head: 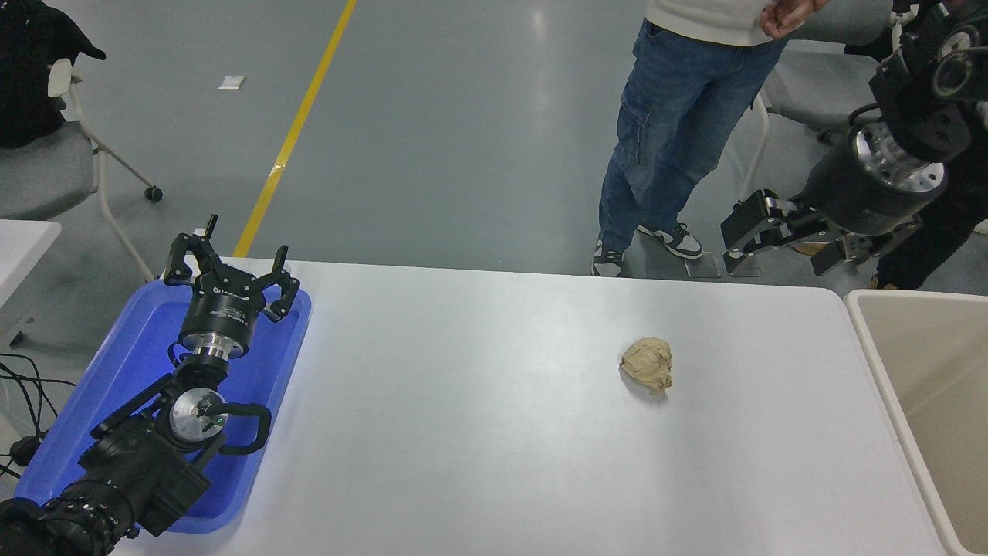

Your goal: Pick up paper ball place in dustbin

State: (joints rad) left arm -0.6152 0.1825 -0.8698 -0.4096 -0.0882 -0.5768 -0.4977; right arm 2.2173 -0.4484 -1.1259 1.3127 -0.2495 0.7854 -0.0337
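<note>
**Paper ball alone on the table, both grippers spread**

The paper ball (647,364) lies on the white table (478,432), right of centre, touching nothing else. At its 3 o'clock, well apart, the dustbin (868,340) stands against the table's right edge, only its pale rim and inner walls in view.

The right gripper (779,239) hangs at the ball's 1 o'clock, past the table's far edge and above the floor, its fingers spread with nothing between them. Its arm enters from the upper right corner.

The left gripper (231,270) rests at the ball's 9 o'clock, far across the table, over the blue tray (77,417) at the left edge. Its fingers are splayed and empty.

A person (679,116) in jeans stands on the floor at the ball's 12 o'clock, beyond the table.
</note>
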